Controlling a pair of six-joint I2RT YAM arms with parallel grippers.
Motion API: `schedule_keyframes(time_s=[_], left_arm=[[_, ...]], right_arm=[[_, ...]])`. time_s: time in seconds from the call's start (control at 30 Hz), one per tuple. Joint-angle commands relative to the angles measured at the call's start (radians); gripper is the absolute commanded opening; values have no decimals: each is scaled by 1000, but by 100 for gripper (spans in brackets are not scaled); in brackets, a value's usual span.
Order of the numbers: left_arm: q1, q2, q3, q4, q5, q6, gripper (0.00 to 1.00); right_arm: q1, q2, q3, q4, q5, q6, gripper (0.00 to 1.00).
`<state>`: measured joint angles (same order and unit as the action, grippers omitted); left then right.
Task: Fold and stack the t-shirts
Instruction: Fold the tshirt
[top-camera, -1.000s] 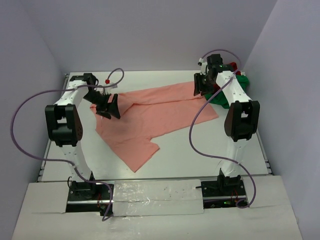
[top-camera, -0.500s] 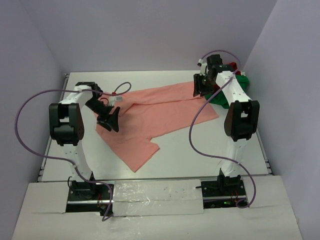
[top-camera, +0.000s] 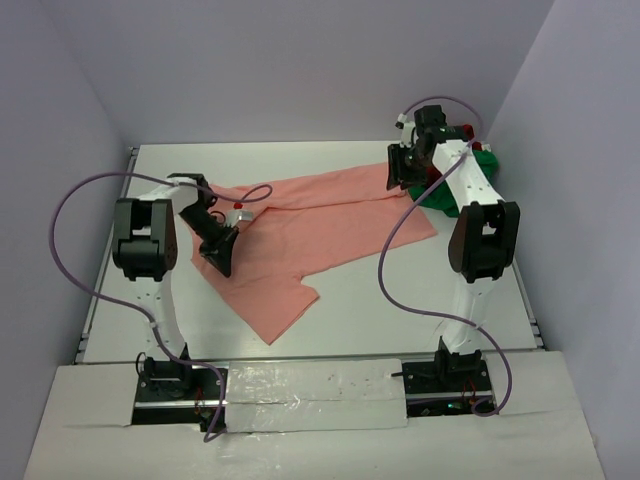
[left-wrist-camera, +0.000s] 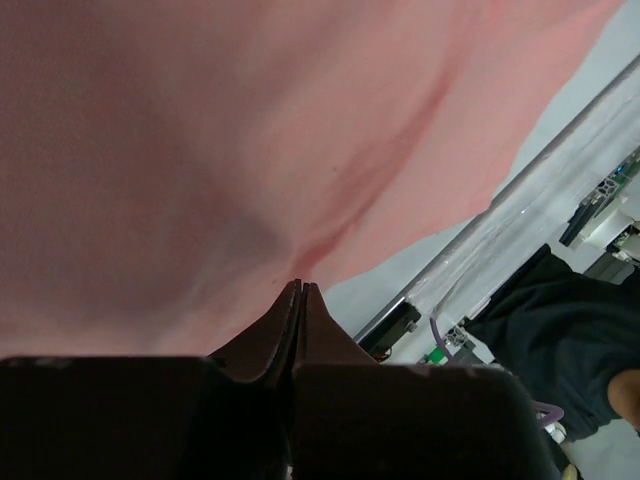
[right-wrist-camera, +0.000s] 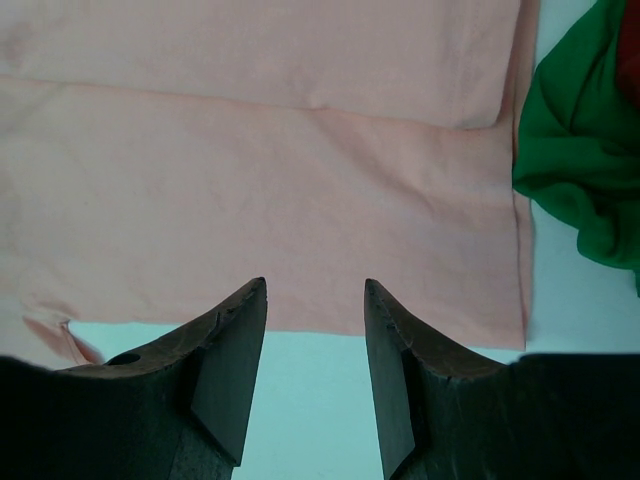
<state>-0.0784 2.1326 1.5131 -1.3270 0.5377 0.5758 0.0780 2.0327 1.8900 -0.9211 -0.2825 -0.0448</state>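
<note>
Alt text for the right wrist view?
The right fingers stand apart, pointed at an edge of a salmon-pink t-shirt spread flat on the white table. A crumpled green t-shirt lies at the right.

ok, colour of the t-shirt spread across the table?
Plain salmon-pink t-shirt; best in top external view.

Bare table (right-wrist-camera: 312, 400) between the right gripper's (right-wrist-camera: 314, 290) fingers, pink shirt (right-wrist-camera: 260, 180) just ahead, green shirt (right-wrist-camera: 585, 150) crowding off their right.
</note>
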Motion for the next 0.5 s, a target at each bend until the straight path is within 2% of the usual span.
schedule_keyframes(time_s=[0.0,0.23,0.47], left_arm=[[-14,24,-20,3,-71,-23,0],[-47,-17,-59,173,-194,-108,0],[-83,-146,-210,448,-366,-220,0]], right_arm=[[-3,-23,70,-15,-15,10,51],[-4,-11,129,-30,-12,13,51],[-4,-3,176,-47,-4,8,51]])
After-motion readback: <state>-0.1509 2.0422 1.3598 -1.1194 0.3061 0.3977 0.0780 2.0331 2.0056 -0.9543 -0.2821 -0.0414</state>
